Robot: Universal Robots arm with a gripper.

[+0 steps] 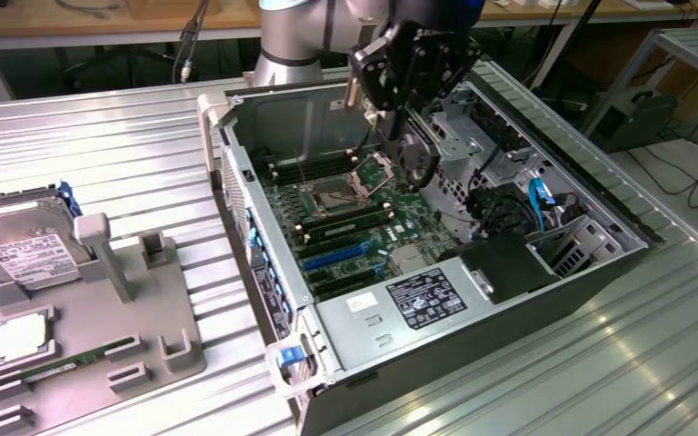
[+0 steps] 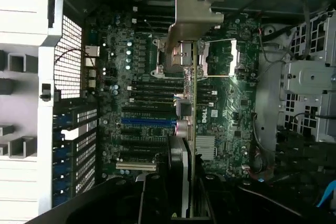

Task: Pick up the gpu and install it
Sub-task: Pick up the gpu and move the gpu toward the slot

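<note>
My gripper (image 1: 398, 109) hangs over the open computer case (image 1: 237, 173) and is shut on the gpu (image 1: 416, 159). The card is held upright, edge down, above the motherboard (image 1: 349, 227) near the CPU socket. In the wrist view the gpu (image 2: 193, 93) appears edge-on, its silvery metal bracket (image 2: 191, 11) at the far end and my gripper (image 2: 185, 192) clamped on the near end. It is lifted clear of the board, not seated. The blue expansion slot (image 2: 149, 120) lies to one side of the card's edge, and it also shows in the exterior view as the blue slot (image 1: 331, 257).
On the exterior view's left, a grey parts fixture (image 1: 143, 336) holds a hard drive (image 1: 22, 254), a CPU chip (image 1: 19, 338) and a memory stick (image 1: 64, 363). Inside the case are a drive cage (image 1: 471, 136), blue cables (image 1: 537, 204) and a silver power supply (image 1: 507, 268).
</note>
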